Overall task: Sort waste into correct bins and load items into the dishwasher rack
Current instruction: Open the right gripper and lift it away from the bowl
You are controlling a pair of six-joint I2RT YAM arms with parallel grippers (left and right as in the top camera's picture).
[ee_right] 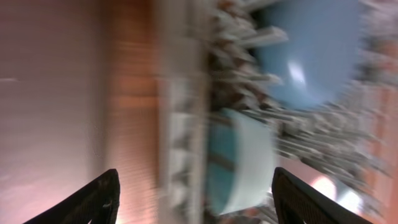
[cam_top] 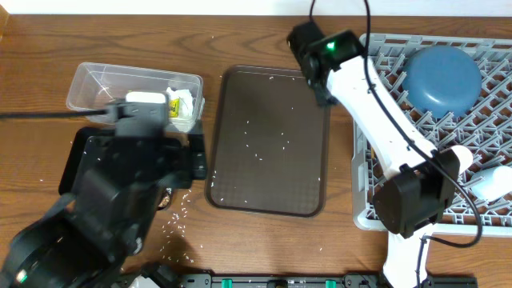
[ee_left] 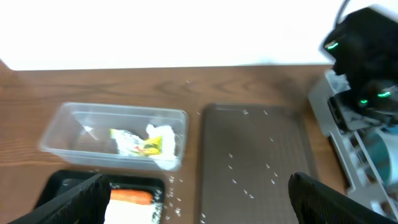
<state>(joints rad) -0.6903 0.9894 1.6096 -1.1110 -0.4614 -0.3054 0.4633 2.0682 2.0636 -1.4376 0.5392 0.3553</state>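
My left pincer (ee_left: 198,182) is spread and empty above the shallow black rectangular tray (ee_left: 62,182). The orange carrot (ee_left: 130,197) lies there, its long axis crosswise. White rice grains (ee_left: 234,182) on the dark brown serving tray (ee_left: 261,124) lie to its right, between my arms. My right pincer (ee_right: 194,173) is spread too, but its view is blurred.

Quantities: one rack (cam_top: 492,128), one brown tray (cam_top: 268,188), one clear tub (cam_top: 88,84), one black tray (ee_left: 143,182), two blue dishes (cam_top: 440,78), one carrot (ee_left: 130,196), one wrapper (ee_left: 138,144), one tissue (ee_left: 165,138). Rice grains (cam_top: 264,152): many (too small to count).
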